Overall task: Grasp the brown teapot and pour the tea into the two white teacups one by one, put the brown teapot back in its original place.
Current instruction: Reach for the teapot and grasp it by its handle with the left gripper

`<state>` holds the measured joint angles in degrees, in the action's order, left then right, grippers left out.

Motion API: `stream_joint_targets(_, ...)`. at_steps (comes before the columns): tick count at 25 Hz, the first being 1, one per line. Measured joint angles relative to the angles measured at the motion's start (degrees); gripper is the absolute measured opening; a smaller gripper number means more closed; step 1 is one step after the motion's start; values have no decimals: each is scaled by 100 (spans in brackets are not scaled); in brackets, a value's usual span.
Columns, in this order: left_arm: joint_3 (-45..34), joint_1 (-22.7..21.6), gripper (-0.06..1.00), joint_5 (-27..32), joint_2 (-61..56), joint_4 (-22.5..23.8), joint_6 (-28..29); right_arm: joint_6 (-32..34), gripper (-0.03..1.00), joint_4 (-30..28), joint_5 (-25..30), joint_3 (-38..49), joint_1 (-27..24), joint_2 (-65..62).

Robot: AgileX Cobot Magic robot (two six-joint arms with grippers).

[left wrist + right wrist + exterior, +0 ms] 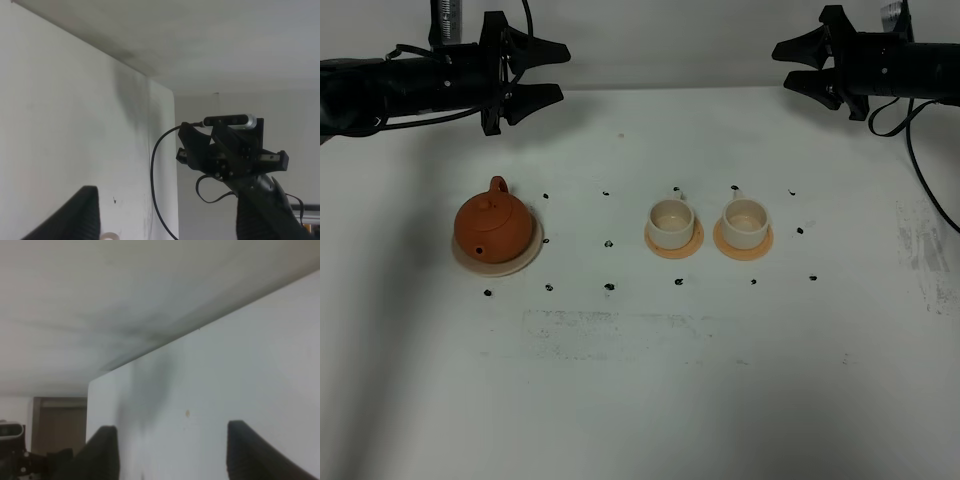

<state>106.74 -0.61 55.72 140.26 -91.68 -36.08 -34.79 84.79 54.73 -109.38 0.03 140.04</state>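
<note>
Exterior high view: on the white table (640,400) the teapot (495,225) sits on its saucer (510,266), toward 9 o'clock from the table's middle. Its handle is at 12 o'clock and its spout at about 7 o'clock. At the teapot's 3 o'clock, well apart from it, stands a cup (671,222), and just beside that, again at 3 o'clock, a second cup (745,220). Each rests on an orange coaster (676,252) and looks pale inside. Small black marks (609,243) dot the table around them. The left gripper (563,70) hangs at 11 o'clock of the scene with its jaws wide and nothing between them. The right gripper (780,67) hangs at 1 o'clock, likewise wide and empty. Both are far from the teapot and cups.

Left wrist view: the left gripper (167,210) shows two dark fingers (75,215) spread far apart, and the right arm (230,155) faces it.

Right wrist view: the right gripper (172,445) has its fingers (102,452) wide, holding nothing.
</note>
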Motion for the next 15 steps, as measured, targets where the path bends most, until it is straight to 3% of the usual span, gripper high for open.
stream_joint_targets(12,0,0,60,2,0,0,0,-80,49,-10,-12,0,0,0)
stream_joint_targets(15,0,0,60,2,0,0,-219,-371,49,-15,-12,-4,0,0)
